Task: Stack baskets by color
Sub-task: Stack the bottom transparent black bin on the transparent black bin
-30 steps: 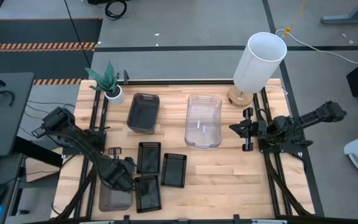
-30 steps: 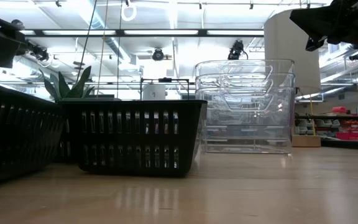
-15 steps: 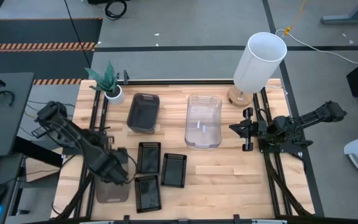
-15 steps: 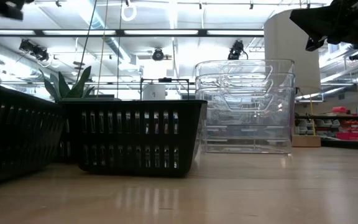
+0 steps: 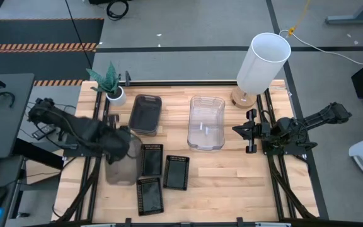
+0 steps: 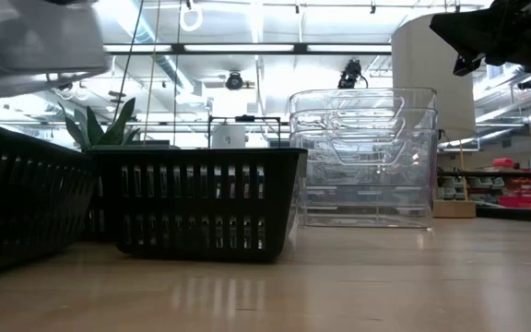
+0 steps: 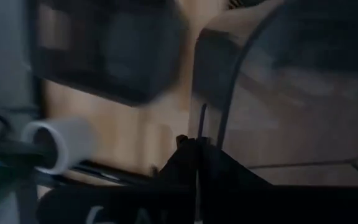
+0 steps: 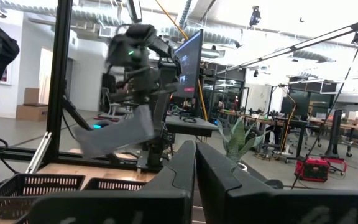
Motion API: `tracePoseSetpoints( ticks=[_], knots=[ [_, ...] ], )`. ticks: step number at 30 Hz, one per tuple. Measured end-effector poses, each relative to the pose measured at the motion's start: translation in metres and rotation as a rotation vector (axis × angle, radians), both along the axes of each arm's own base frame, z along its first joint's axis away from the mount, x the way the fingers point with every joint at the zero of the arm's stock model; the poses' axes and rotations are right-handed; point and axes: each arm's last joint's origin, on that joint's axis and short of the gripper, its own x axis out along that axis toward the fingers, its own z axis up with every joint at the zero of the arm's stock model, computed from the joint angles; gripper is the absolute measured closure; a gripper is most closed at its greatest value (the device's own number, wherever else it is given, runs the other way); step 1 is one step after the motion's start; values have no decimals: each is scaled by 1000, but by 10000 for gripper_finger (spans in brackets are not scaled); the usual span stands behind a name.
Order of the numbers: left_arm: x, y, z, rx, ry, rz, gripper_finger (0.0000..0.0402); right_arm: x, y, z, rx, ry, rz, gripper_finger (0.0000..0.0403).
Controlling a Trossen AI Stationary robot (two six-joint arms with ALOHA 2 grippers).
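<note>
My left gripper [image 5: 117, 144] is shut on a smoky-grey basket [image 5: 122, 166], which hangs in the air over the table's left side, near the black baskets. It also shows as the grey basket [image 6: 26, 44] at the low view's top left and the grey basket [image 8: 115, 137] in the right wrist view. More grey baskets [image 5: 145, 114] rest nested at the far left, and the clear baskets [image 5: 207, 123] sit nested at centre. Three black slotted baskets [image 5: 151, 159], [image 5: 176, 171], [image 5: 150, 195] lie on the wood. My right gripper [image 5: 249, 131] waits shut at the right. My left gripper holds the grey basket by the rim of one short end wall [image 7: 201, 127], one finger inside and one outside. The fingers come from above, slanting down. The basket hangs below them, tilted and lifted clear of the table.
A white cylindrical lamp [image 5: 265, 62] stands at the far right and a small potted plant [image 5: 110, 85] at the far left. Black rails [image 5: 97, 126] run along both sides. Bare wood [image 5: 232, 183] lies at the near right.
My left gripper has risen and gone toward the far edge, carrying the grey basket off the table's near left corner. The basket now hangs clear and tilted beside the black baskets. My right arm has kept still.
</note>
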Motion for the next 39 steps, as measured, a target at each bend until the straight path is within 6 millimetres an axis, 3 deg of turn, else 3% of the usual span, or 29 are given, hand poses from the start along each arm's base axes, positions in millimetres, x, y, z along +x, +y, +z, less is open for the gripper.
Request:
tracePoseSetpoints(
  ticks=[8,15,21,30,39],
  knots=[
    [11,51,36,264,-95,4,396,0,0,0,0,0,0,381],
    [21,98,62,349,-159,20,396,0,0,0,0,0,0,381],
    [28,137,71,374,-220,3,396,0,0,0,0,0,0,381],
    [45,199,45,284,-84,-14,396,0,0,0,0,0,0,381],
    [66,228,11,162,48,-125,396,0,0,0,0,0,0,381]
  ],
)
